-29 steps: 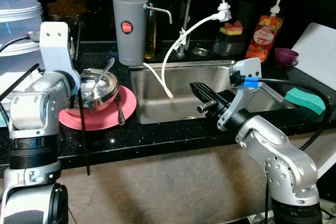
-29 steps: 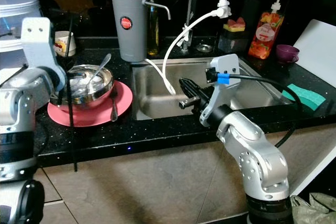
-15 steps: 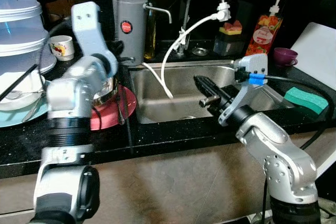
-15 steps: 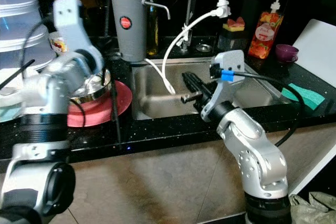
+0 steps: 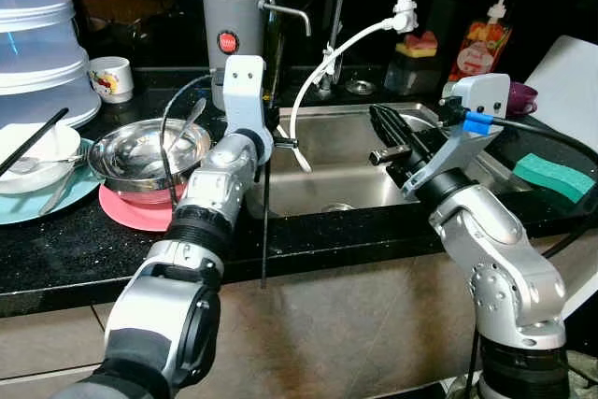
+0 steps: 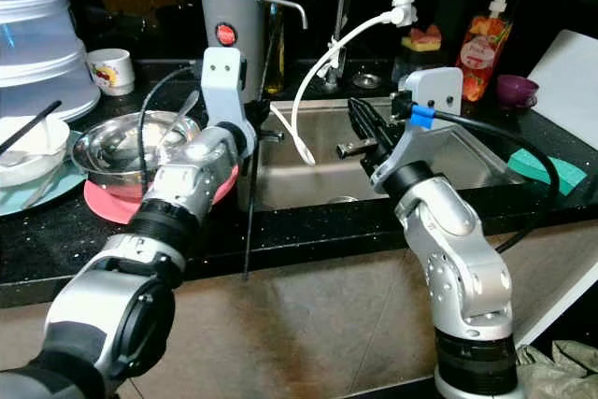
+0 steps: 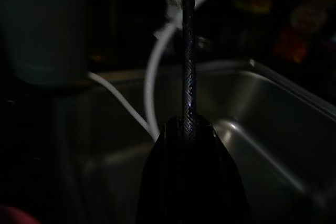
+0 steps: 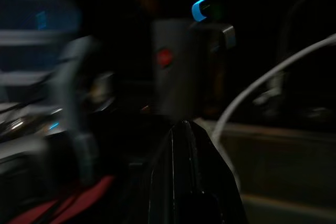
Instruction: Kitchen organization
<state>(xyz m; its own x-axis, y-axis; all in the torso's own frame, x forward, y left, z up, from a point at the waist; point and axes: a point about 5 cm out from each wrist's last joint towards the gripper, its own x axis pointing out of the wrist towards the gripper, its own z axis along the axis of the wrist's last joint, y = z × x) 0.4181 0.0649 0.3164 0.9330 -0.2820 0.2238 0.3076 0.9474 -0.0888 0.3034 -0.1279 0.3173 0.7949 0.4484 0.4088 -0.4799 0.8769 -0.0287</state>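
We see the left arm has swung off the steel bowl (image 5: 145, 151) and pink plate (image 5: 131, 212) on the black surface (image 5: 56, 249) toward the sink (image 5: 346, 170), so dishes remain untouched by our read. Left tool (image 7: 188, 66) hangs at the sink's near-left corner, fingers pressed together, holding a thin dark chopstick. Right tool (image 5: 391, 131) over the basin looks closed too, empty. Green sponge (image 5: 551, 175) lies far right.
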